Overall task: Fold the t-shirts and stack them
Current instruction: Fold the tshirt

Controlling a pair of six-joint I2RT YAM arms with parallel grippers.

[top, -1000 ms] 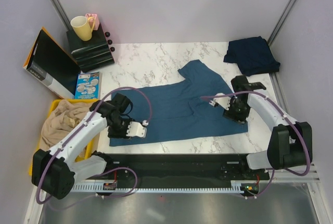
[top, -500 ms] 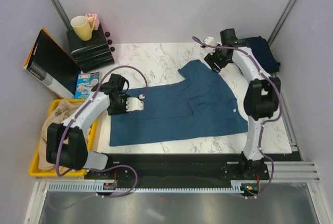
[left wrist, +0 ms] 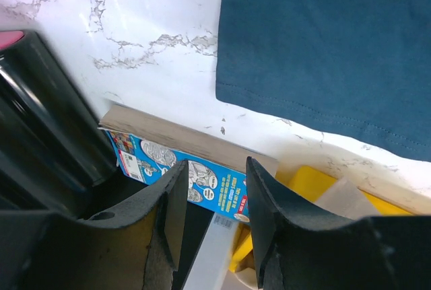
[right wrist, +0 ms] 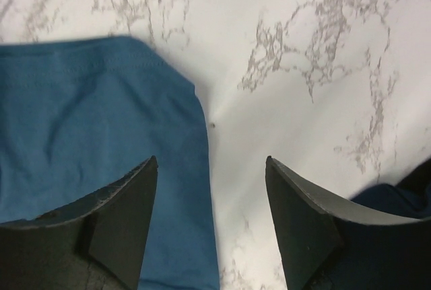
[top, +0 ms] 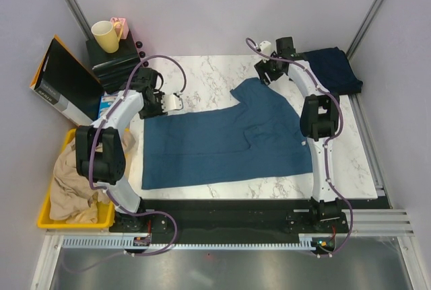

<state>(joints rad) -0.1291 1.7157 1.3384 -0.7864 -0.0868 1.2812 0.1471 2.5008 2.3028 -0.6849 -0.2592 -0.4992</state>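
Steel-blue t-shirt (top: 229, 138): spread flat and sideways on the marble table (top: 202, 75), the straight hem at the left and one short sleeve reaching toward the far side. The cloth is mostly smooth, with a soft crease running across its right half.

Hem, seen from the left wrist: a square corner (left wrist: 323, 54) with a double row of stitching, lying flat on the marble.

Sleeve, seen from the right wrist: a rounded corner (right wrist: 101, 142) with a stitched edge, lightly rippled.

Navy t-shirt (top: 330, 71): a darker, folded, roughly rectangular pad beyond the steel-blue shirt's far right corner, apart from it; a sliver shows in the right wrist view (right wrist: 394, 206).

Left gripper (top: 176, 101): just off the steel-blue shirt's far left corner, fingers spread with nothing between them (left wrist: 215, 165).

Right gripper (top: 264, 75): over the far tip of the steel-blue shirt's sleeve, fingers wide apart and holding nothing (right wrist: 210, 162).

Left of the steel-blue shirt: a yellow bin (top: 50, 212) holding tan cloth (top: 74, 175), and a blue booklet (top: 111, 108).

Beyond the steel-blue shirt's far left corner: a black stack (top: 118, 64) with a yellow mug (top: 104, 34) on top.
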